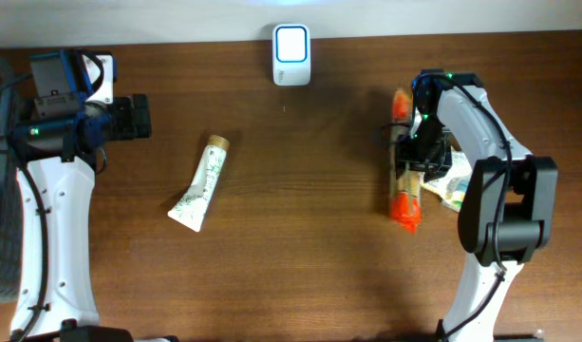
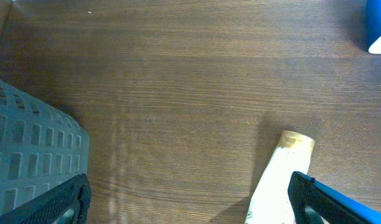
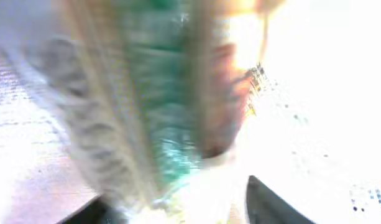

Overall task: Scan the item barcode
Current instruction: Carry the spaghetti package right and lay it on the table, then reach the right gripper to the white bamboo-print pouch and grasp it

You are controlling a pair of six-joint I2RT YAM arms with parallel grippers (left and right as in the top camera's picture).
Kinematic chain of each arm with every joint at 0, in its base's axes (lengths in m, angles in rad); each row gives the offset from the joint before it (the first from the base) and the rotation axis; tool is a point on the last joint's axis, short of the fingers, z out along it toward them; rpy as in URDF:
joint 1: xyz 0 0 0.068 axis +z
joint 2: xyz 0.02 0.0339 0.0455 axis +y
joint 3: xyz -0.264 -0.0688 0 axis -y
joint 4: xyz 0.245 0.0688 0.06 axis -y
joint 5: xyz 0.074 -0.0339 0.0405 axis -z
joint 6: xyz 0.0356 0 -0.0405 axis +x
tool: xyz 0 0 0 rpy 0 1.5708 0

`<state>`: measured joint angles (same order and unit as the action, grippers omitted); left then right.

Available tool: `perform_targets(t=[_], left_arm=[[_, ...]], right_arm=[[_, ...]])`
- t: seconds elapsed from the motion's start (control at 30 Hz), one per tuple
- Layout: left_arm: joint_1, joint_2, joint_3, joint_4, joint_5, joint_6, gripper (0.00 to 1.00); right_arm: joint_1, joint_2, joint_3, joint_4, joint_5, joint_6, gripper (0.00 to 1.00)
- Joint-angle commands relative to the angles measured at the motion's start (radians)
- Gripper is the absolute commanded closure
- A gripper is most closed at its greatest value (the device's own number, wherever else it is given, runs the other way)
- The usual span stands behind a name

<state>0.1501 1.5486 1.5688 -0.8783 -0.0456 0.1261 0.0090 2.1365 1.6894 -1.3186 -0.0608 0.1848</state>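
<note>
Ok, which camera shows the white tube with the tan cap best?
Overhead: the whole tube lies in clear view. The left wrist view catches only its cap end, cut off at the bottom edge; the right wrist view doesn't show it.

wood table [image 1: 300, 275]: tube [image 1: 201, 182] lies ahead of the left gripper [image 1: 143, 117], scanner [image 1: 291, 55] farther off; orange packet [image 1: 405, 204] lies under the right gripper [image 1: 414, 142], pale packet [image 1: 454, 193] beside it.

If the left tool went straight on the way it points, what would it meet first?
Probably bare table; the tube lies just beside the line of the left tool; depth is unclear.
</note>
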Motion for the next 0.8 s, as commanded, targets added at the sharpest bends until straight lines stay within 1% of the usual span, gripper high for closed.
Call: perform_targets(t=[0.0,0.13,0.23,0.3,0.43,0.47,0.53,0.57,0.67,0.77], left_arm=[[0.006,0.001,0.000,0.001,-0.004,-0.008,0.01],[0.005,0.001,0.000,0.001,-0.004,-0.009,0.01],[0.005,0.001,0.000,0.001,-0.004,-0.008,0.01],[0.006,0.001,0.000,0.001,-0.004,-0.008,0.01],[0.005,0.001,0.000,0.001,-0.004,-0.008,0.01],[0.005,0.001,0.000,0.001,-0.004,-0.008,0.01],[0.005,0.001,0.000,0.001,-0.004,-0.008,0.01],[0.006,0.001,0.000,0.001,-0.004,-0.008,0.01],[0.005,0.001,0.000,0.001,-0.004,-0.008,0.01],[0.005,0.001,0.000,0.001,-0.004,-0.008,0.01]], right_arm=[[-0.031,-0.036,0.055,-0.024,0.090,0.008,0.42],[-0.043,-0.038,0.228,-0.101,0.067,0.008,0.42],[-0.005,-0.038,0.395,-0.127,-0.046,0.004,0.43],[0.038,-0.038,0.433,-0.100,-0.121,0.005,0.43],[0.171,-0.035,0.401,0.060,-0.350,0.031,0.43],[0.197,-0.035,0.388,0.100,-0.368,0.058,0.43],[0.297,-0.035,0.326,0.245,-0.377,0.171,0.43],[0.336,-0.035,0.297,0.306,-0.377,0.216,0.46],[0.467,-0.033,0.185,0.522,-0.377,0.337,0.48],[0.571,-0.018,0.105,0.690,-0.368,0.403,0.47]])
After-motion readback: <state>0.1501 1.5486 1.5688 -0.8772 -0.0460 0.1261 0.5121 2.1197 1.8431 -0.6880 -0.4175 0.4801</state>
